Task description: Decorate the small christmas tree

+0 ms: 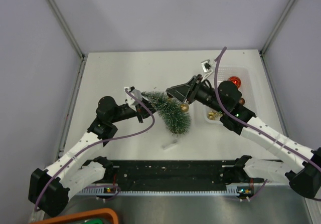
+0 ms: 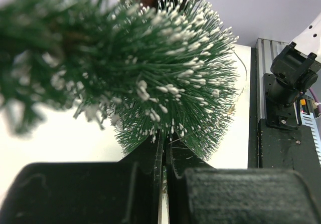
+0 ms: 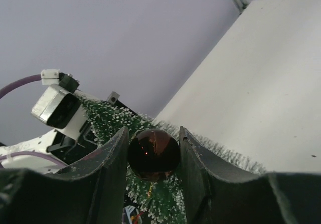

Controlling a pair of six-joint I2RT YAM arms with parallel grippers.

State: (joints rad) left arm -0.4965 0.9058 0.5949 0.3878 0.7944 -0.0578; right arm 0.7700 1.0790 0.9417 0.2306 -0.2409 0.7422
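Right hand (image 3: 153,134) clamps brown bauble (image 3: 153,155) (at the small christmas tree (image 1: 173,113)).

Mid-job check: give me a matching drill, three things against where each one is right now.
Things:
1. tree
2. brown bauble
3. red bauble

Places:
A. in the tray on the right
B. held by the left hand
C. between the fingers of the right hand

Pairs: 1-B, 2-C, 3-A
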